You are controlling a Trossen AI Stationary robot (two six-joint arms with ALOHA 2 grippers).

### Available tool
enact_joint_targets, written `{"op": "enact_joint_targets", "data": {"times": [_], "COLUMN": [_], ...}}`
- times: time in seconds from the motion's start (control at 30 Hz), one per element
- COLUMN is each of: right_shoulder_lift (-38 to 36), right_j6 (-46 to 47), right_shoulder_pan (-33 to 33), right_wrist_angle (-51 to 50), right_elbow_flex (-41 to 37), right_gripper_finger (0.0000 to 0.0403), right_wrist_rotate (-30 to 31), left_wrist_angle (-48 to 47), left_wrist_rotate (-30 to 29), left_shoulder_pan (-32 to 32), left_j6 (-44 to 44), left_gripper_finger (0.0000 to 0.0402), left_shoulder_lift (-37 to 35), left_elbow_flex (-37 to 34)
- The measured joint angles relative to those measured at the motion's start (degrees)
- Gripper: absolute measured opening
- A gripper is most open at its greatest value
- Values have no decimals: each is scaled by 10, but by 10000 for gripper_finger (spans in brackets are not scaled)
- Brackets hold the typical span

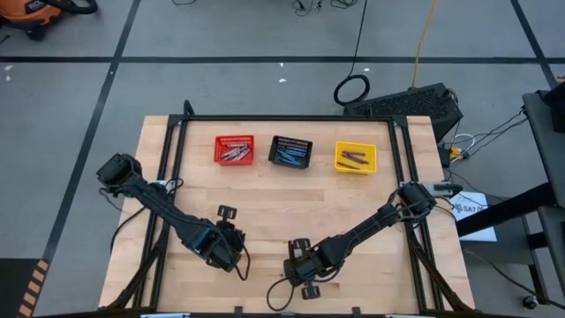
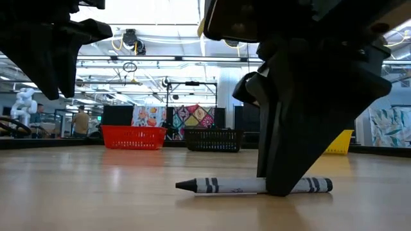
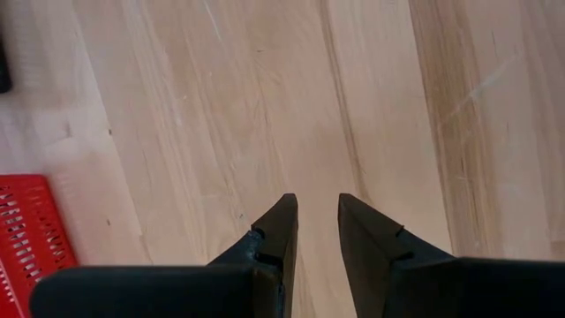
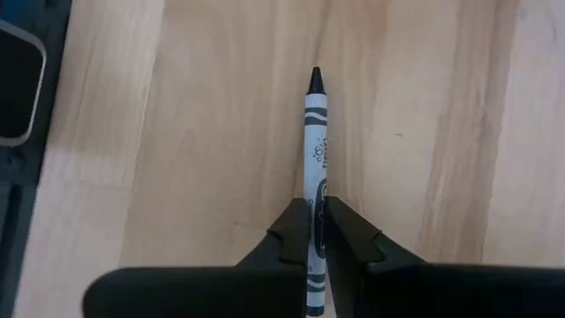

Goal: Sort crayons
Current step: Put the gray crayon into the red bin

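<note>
Grey floor (image 1: 221, 88) crossed by dark tape lines surrounds the pale wooden counter (image 1: 265, 190), while bright ceiling lights (image 2: 154, 13) and colourful patterned panels (image 2: 186, 117) fill the hall beyond.

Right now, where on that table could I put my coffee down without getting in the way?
The widest bare wood lies between the three baskets, red, black and yellow, and the two arms. The table's front is crowded: the left gripper hangs open there, and the right gripper is shut on a grey crayon.
</note>
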Motion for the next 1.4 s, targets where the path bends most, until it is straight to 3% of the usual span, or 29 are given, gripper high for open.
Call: {"op": "enact_joint_targets", "data": {"times": [0.33,0.73,0.9,1.1,1.4], "right_shoulder_lift": [-24,-175,-226,-260,-265], "right_j6": [79,83,73,49,-19], "right_shoulder_pan": [4,42,76,106,132], "right_wrist_angle": [-1,-31,-33,-27,43], "right_elbow_flex": [-3,-3,-1,-1,-1], "right_gripper_finger": [1,0,0,0,0], "right_wrist_rotate": [11,232,314,384,395], "left_wrist_angle": [3,129,217,380,614], "left_wrist_rotate": [-3,-106,-133,-135,-134], "left_shoulder_pan": [0,-14,-15,-11,12], "left_j6": [-44,-59,-39,56,154], "left_gripper_finger": [77,77,77,77,77], "left_shoulder_lift": [0,0,0,0,0], "left_elbow_flex": [0,0,0,0,0]}}
